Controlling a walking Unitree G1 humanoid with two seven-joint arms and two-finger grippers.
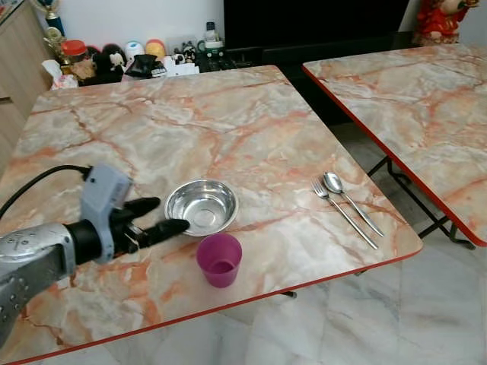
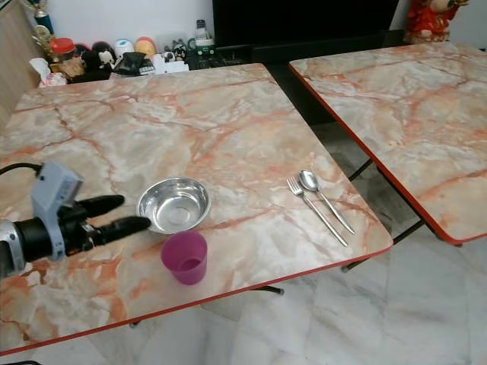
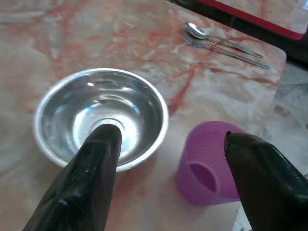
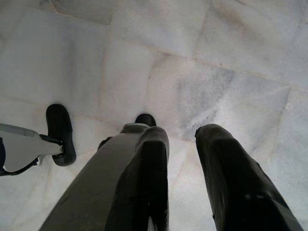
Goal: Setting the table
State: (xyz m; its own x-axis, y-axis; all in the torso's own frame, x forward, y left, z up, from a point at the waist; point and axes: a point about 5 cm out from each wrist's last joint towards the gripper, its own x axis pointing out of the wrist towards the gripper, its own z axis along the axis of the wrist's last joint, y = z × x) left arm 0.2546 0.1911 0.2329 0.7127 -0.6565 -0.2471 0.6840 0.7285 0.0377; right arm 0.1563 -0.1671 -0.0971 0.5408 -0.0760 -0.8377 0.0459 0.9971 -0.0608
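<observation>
Our left hand (image 1: 156, 215) is hovering open beside the steel bowl (image 1: 202, 206) and purple cup (image 1: 219, 259); we are risking tipping the cup off the table (image 1: 251, 122).

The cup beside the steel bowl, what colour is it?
Purple; the cup shows best in the left eye view, just off the bowl.

No legible text, labels, brands, numbers or signs in any view. Jars and containers (image 1: 137, 57) at upper left of frame, along far table edge: markings too small and blurred to read. Red figurine (image 1: 441, 19) at upper right of frame: no readable characters.
</observation>
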